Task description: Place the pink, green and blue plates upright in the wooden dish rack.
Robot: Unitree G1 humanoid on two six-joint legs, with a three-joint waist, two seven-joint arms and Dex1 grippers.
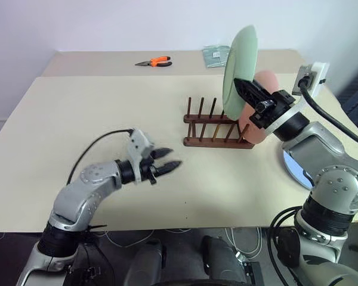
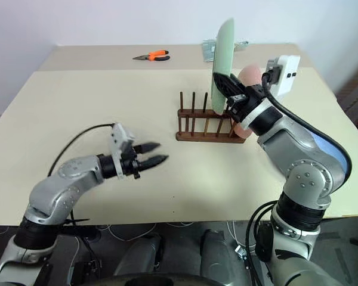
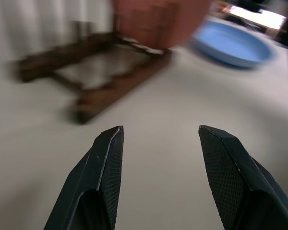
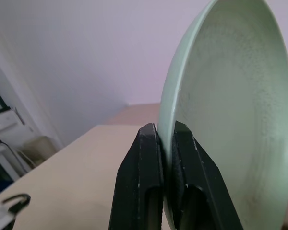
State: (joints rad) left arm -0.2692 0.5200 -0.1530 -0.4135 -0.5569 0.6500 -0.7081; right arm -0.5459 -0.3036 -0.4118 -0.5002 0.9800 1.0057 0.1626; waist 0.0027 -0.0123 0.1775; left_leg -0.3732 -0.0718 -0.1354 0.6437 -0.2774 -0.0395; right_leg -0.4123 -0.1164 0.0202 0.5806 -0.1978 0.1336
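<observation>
My right gripper is shut on the rim of the pale green plate and holds it upright above the right half of the wooden dish rack. In the right wrist view both fingers pinch the green plate's edge. The pink plate stands upright at the rack's right end, partly hidden by my right arm. The blue plate lies flat on the table to the right of the rack, under my right arm. My left gripper hovers open and empty over the table, left of the rack.
Orange-handled pliers and a flat greenish packet lie at the table's far side. A white box with a black cable is mounted on my right wrist. The near table edge runs just below my left arm.
</observation>
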